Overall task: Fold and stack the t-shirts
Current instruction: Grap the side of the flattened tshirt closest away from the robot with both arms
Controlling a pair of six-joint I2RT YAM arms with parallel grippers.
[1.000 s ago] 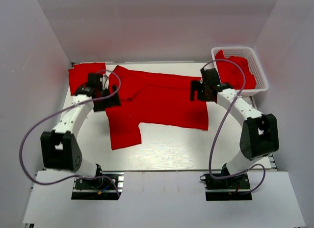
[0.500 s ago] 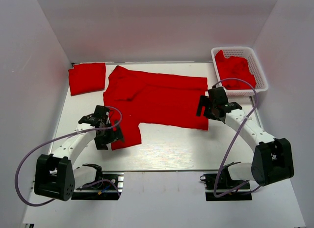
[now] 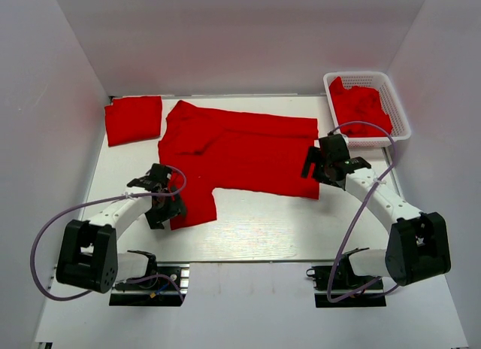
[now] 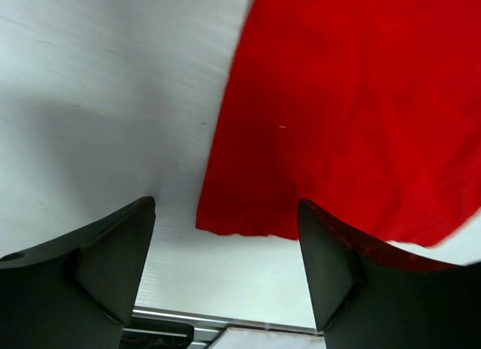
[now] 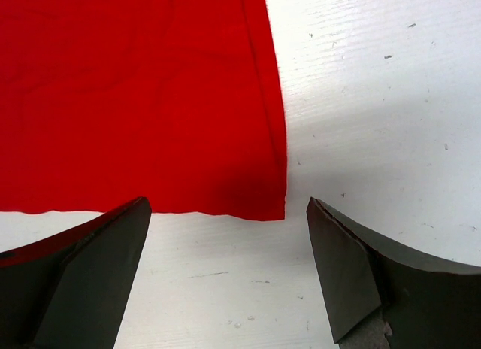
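Currently the spread t-shirt [image 3: 240,150] lies flat mid-desk. Left gripper [image 4: 225,206], released and empty, hangs over its sleeve corner toward the near-left corner; right gripper [image 5: 225,206] likewise over its hem corner by the right edge. Descending too shallow could miss the thin cloth, skewing the fold.

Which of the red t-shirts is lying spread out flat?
The big middle t-shirt, opened out except for its far side, folded inward; the far-left t-shirt is folded, and the crumpled t-shirt sits in the basket.
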